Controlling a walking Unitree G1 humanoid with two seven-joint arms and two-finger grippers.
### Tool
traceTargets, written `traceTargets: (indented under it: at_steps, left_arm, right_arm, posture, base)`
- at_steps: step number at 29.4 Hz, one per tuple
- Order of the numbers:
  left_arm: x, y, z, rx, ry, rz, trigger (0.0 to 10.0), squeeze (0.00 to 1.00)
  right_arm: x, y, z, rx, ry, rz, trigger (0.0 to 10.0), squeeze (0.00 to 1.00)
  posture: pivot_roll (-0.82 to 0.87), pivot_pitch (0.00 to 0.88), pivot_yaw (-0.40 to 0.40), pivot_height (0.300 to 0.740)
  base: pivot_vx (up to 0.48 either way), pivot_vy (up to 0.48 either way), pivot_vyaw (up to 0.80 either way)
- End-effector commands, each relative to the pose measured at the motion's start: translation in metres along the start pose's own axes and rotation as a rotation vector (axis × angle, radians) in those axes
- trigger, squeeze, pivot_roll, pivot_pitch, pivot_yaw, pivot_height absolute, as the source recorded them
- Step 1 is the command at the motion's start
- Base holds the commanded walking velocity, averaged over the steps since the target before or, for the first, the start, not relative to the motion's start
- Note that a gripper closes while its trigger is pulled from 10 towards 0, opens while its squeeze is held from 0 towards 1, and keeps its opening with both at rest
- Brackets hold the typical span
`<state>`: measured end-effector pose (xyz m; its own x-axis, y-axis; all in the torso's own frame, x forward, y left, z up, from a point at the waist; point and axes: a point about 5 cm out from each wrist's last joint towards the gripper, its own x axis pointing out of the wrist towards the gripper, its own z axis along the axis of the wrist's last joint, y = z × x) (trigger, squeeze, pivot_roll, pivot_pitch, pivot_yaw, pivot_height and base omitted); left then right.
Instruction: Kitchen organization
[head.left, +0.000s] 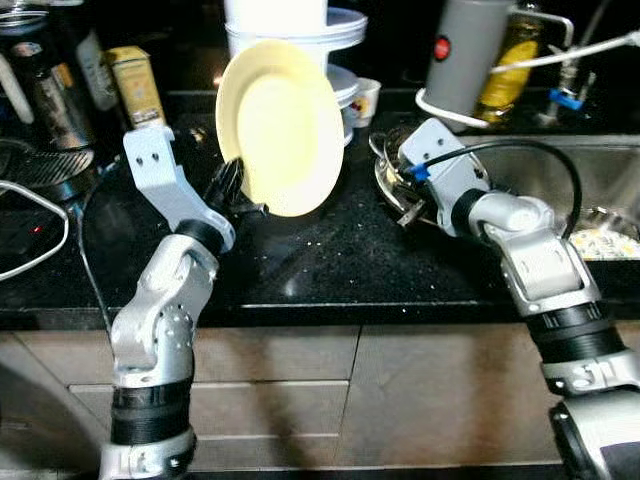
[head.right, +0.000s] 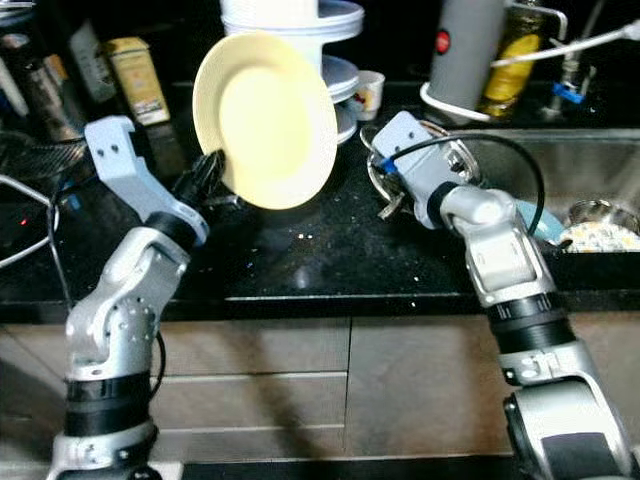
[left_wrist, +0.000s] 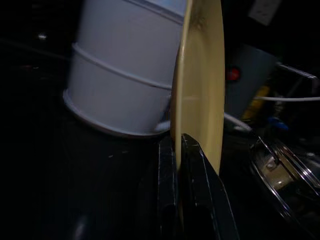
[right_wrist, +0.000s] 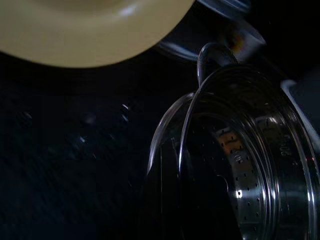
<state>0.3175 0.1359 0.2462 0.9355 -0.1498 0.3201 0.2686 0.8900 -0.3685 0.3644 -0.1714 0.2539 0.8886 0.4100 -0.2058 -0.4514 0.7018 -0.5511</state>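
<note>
Nearest, pale cabinet drawer fronts sit under the front edge of the black speckled stone bench. Above that bench, the left claw is clenched on the lower rim of a round pale-yellow plate, holding it nearly on edge and clear of the surface; in the left wrist view the two black fingers pinch the rim from both faces. To the right of the plate, the right claw reaches to a shiny perforated metal steamer pot with a glass lid, which it holds tilted over the bench beside the sink. In the right wrist view its dark fingers lie along the pot's rim, gripping it. Just behind the plate stands a white cylindrical stack of containers, with a small white cup to the plate's rear right. Right of the plate and beyond the pot, a stainless steel sink holds some dishes. Farther back, right of the plate, stand a grey cylindrical appliance with a red button and a yellow bottle. Left of the plate, at the rear, sits a yellow tin box among dark bottles.
</note>
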Motion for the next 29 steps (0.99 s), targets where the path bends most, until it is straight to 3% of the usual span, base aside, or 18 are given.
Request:
traceTargets:
  at_steps: [1, 5, 9, 18, 25, 29]
  left_arm:
    - [-0.001, 0.003, 0.006, 0.030, -0.037, 0.023, 10.0, 0.00]
    - [-0.002, 0.008, 0.009, 0.069, -0.053, 0.053, 10.0, 0.00]
    - [-0.002, 0.012, 0.012, 0.112, -0.062, 0.080, 10.0, 0.00]
    - [-0.001, 0.009, 0.011, 0.117, -0.052, 0.069, 10.0, 0.00]
    - [0.000, 0.007, 0.011, 0.117, -0.055, 0.063, 10.0, 0.00]
    - [0.000, 0.007, 0.010, 0.116, -0.052, 0.062, 10.0, 0.00]
  right_arm:
    - [0.001, 0.000, 0.010, -0.043, -0.049, -0.017, 10.0, 0.00]
    - [0.002, 0.002, 0.012, -0.050, -0.070, -0.012, 10.0, 0.00]
    - [0.003, 0.008, 0.019, -0.060, -0.126, 0.012, 10.0, 0.00]
    - [0.006, 0.009, 0.035, 0.070, -0.267, -0.052, 10.0, 0.00]
    - [0.004, 0.012, 0.036, 0.036, -0.304, 0.005, 10.0, 0.00]
    - [0.003, 0.012, 0.034, 0.068, -0.302, 0.017, 10.0, 0.00]
  posture:
    - [-0.01, 0.000, -0.011, 0.740]
    - [-0.01, 0.000, -0.009, 0.740]
    - [-0.01, 0.000, -0.010, 0.740]
    - [-0.01, 0.000, -0.011, 0.740]
    - [0.00, 0.000, -0.015, 0.740]
    - [0.00, 0.000, -0.016, 0.740]
  base:
    - [0.000, 0.000, 0.00]
    - [0.000, 0.000, 0.00]
    - [0.000, -0.431, 0.00]
    - [0.000, -0.449, 0.00]
    - [0.000, -0.449, 0.00]
    - [0.000, -0.450, 0.00]
